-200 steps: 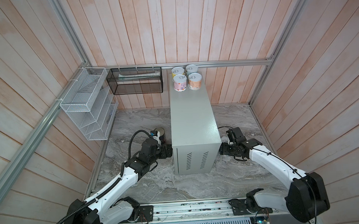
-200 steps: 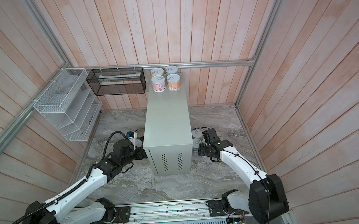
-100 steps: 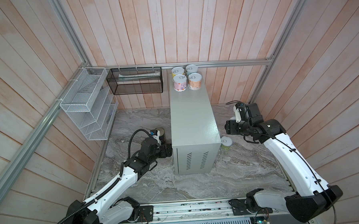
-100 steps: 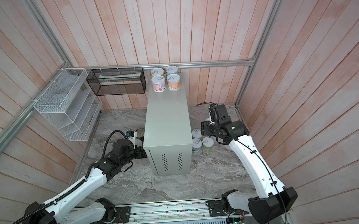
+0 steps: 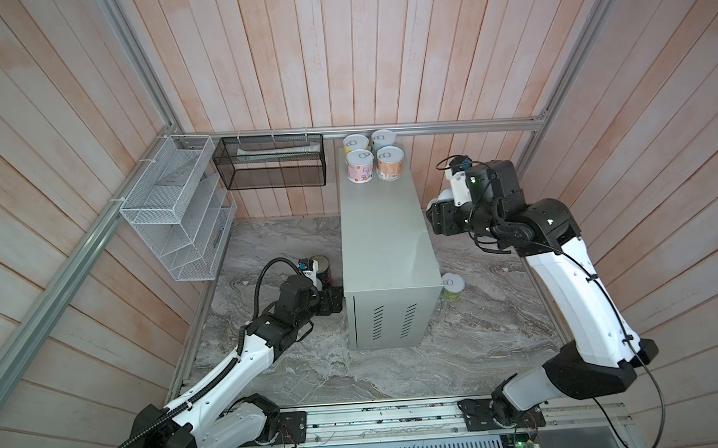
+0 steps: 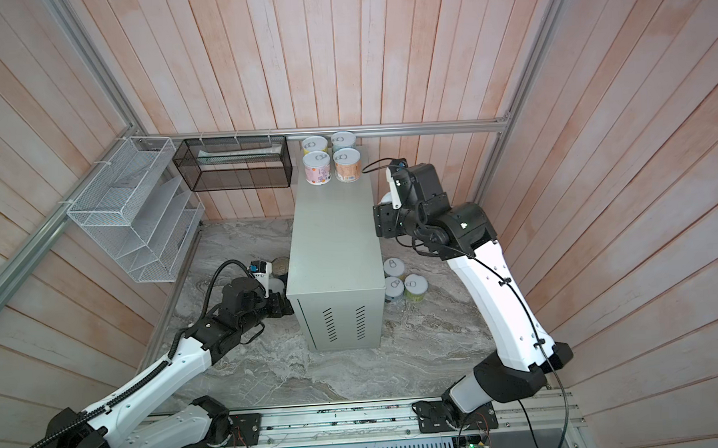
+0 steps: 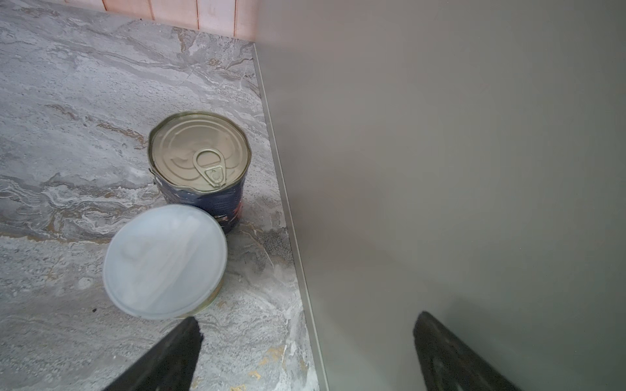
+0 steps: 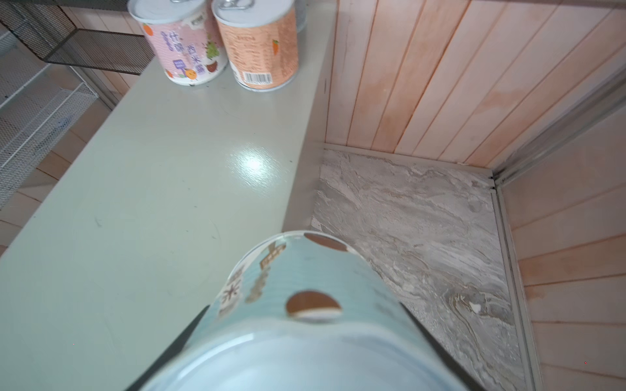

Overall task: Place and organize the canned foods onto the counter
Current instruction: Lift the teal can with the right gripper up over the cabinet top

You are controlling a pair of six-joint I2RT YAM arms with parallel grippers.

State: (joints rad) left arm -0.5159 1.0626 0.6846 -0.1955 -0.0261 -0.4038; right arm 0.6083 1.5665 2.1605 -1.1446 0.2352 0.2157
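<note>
R tool (image 8: pixel 305 338) clamped on pale-blue tin (image 8: pixel 305 287), held at right edge of bench (image 5: pixel 382 232), prob. to join four tins (image 5: pixel 371 158) at back edge. L tool (image 7: pixel 308 325) released, jaws spread, by dark-blue tin (image 7: pixel 200 152) on marble floor (image 7: pixel 67 101); likely next pick.

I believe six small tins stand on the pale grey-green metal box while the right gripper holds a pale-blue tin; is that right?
Only four small tins stand on the pale grey-green metal box, as both top views show; the right gripper holds the pale-blue tin.
</note>
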